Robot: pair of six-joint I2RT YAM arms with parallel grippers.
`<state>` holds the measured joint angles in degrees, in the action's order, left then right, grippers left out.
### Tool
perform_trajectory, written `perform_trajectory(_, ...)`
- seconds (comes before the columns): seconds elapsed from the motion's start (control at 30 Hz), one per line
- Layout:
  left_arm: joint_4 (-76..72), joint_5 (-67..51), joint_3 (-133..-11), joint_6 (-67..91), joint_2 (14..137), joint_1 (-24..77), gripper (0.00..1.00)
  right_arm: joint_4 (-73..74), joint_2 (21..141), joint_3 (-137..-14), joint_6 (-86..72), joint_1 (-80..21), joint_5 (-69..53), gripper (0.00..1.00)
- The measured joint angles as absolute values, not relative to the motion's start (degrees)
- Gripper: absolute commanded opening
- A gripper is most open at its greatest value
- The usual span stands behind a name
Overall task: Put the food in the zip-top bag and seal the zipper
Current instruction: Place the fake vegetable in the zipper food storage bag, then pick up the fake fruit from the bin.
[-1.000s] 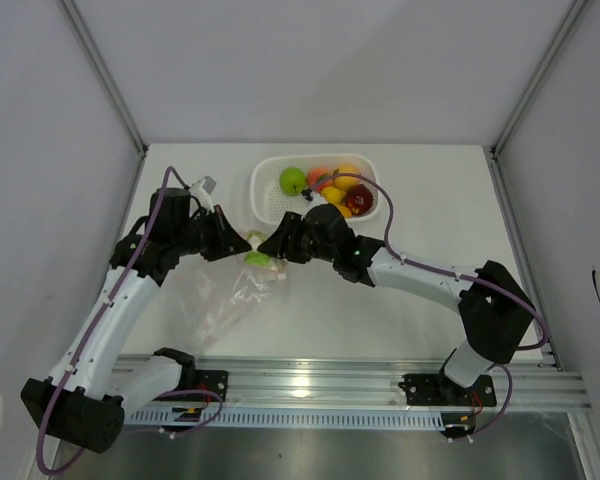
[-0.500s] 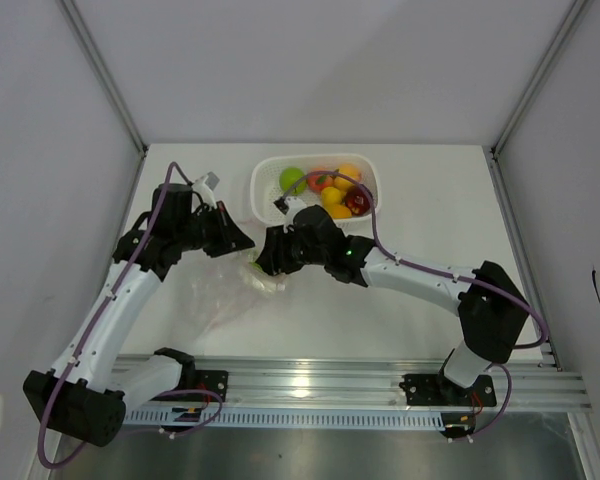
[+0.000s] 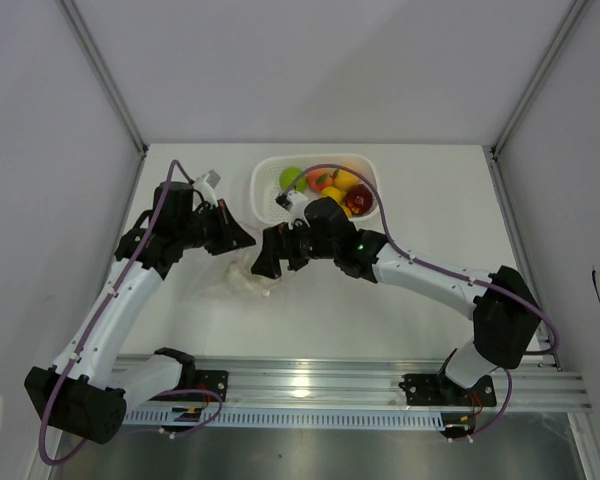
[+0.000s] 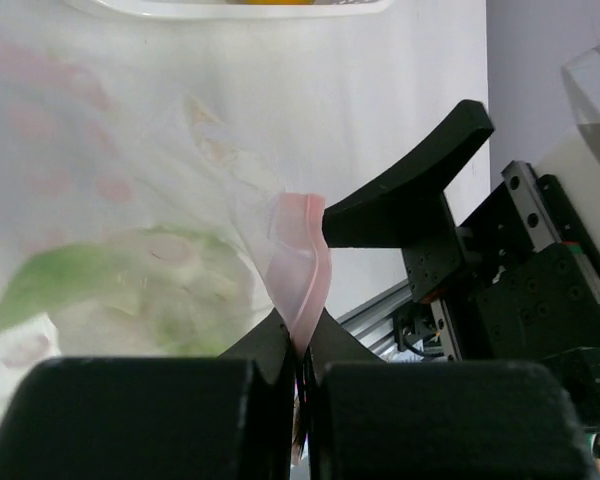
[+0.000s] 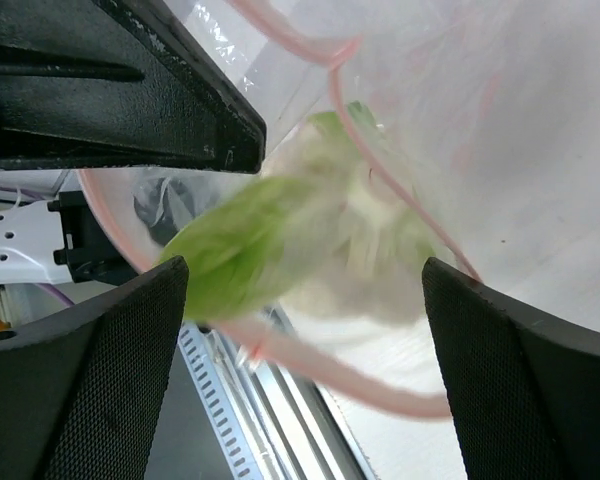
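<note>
The clear zip-top bag (image 3: pixel 238 284) hangs open between the two arms, left of the basket. My left gripper (image 4: pixel 300 335) is shut on its pink zipper (image 4: pixel 302 262), holding that edge up. My right gripper (image 5: pixel 302 268) stands wide open at the bag's mouth, and its fingers (image 5: pixel 90 370) hold nothing. The white-green leafy vegetable (image 5: pixel 300 235) sits blurred inside the bag's pink rim, and it also shows through the plastic as the same leafy vegetable (image 4: pixel 110 290). From above, the left gripper (image 3: pixel 240 241) and right gripper (image 3: pixel 265 262) nearly meet over the bag.
A white perforated basket (image 3: pixel 265 200) at the back holds a green apple (image 3: pixel 292 178), a peach (image 3: pixel 320 181), a dark red apple (image 3: pixel 359 200) and yellow fruit (image 3: pixel 346 178). The aluminium rail (image 3: pixel 310 375) runs along the near edge. White walls close in both sides.
My right gripper has opened and let go of the leafy vegetable, which now lies inside the bag. The right arm has edged up over the bag's mouth. My left gripper stays shut.
</note>
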<state>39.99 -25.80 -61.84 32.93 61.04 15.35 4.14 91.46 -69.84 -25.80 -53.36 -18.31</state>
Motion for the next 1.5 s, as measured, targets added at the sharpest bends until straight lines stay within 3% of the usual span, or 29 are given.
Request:
perform_trajectory(0.33, 38.7, -26.2, -61.8, 32.5, 61.0, 15.4, 0.01, 11.2, 84.4, -74.9, -22.4, -49.9, -13.2, 0.99)
perform_trajectory(0.5, 39.1, -28.2, -63.0, 33.0, 59.8, 15.4, 0.01, 16.4, 79.3, -80.1, -22.2, -40.9, -9.1, 0.99)
perform_trajectory(0.63, 37.3, -28.2, -63.4, 33.0, 56.3, 15.3, 0.01, 17.8, 76.1, -79.1, -22.4, -34.4, -7.8, 0.99)
perform_trajectory(0.8, 35.2, -32.3, -63.1, 33.2, 62.4, 15.2, 0.01, 19.0, 76.2, -74.7, -22.9, -33.2, -9.0, 0.99)
perform_trajectory(1.0, 38.1, -29.3, -61.6, 33.5, 60.3, 15.1, 0.01, 21.9, 84.5, -76.0, -21.1, -32.4, -9.5, 0.97)
perform_trajectory(1.5, 37.0, -27.2, -62.3, 33.6, 58.8, 15.1, 0.0, 24.8, 116.1, -101.2, -8.8, -29.9, 2.3, 0.9)
